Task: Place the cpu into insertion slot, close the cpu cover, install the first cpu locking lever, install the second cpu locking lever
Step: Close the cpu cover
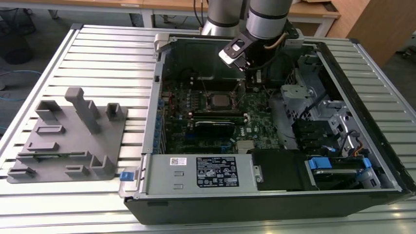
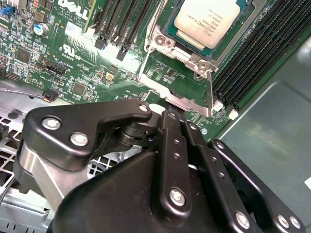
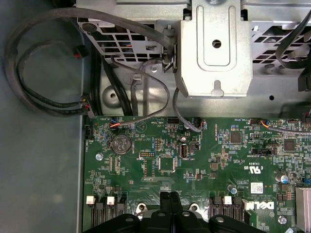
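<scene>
The cpu (image 2: pixel 206 22), a flat square chip with a pale metal top, lies in the insertion slot (image 2: pixel 171 30) on the green board. In the exterior view the same slot (image 1: pixel 217 101) sits mid-board inside the open case. The cpu cover (image 2: pixel 177 94), a thin silvery frame, stands raised off the slot, and green board shows through its cut-out. My gripper (image 2: pixel 171 108) is shut, its black tips against the cover's free edge with nothing visibly held. In the first wrist view the gripper (image 3: pixel 170 195) shows both fingers pressed together. In the exterior view the gripper (image 1: pixel 255 83) hangs to the slot's right.
Long black memory slots (image 2: pixel 257 53) flank the socket. A black graphics card (image 1: pixel 215 127) lies just in front of it, and a power supply (image 1: pixel 195 173) beyond that. A metal drive cage (image 3: pixel 214 48) and loose cables (image 3: pixel 48 97) crowd one side. A grey fixture block (image 1: pixel 68 136) stands outside the case.
</scene>
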`<move>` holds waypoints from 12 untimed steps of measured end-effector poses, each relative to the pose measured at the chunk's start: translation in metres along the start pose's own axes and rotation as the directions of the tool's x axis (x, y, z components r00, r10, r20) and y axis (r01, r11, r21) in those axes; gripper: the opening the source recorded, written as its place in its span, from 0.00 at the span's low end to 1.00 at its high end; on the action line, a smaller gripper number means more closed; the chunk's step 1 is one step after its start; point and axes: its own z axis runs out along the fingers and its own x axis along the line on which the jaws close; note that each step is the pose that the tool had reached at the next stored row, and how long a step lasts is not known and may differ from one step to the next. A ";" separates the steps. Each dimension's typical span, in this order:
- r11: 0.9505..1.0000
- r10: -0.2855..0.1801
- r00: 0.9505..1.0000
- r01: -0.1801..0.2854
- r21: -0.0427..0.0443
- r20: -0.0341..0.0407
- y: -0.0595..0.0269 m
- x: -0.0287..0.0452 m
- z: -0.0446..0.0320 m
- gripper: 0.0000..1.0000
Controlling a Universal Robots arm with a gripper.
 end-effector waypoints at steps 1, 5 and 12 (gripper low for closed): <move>1.000 0.000 1.000 0.000 0.000 0.000 0.0000 0.0000 0.0000 0.11; 1.000 0.000 1.000 0.000 0.000 0.000 0.0000 0.0000 0.0000 0.11; 1.000 0.000 1.000 0.000 0.000 0.000 -0.0032 0.0000 0.0012 0.11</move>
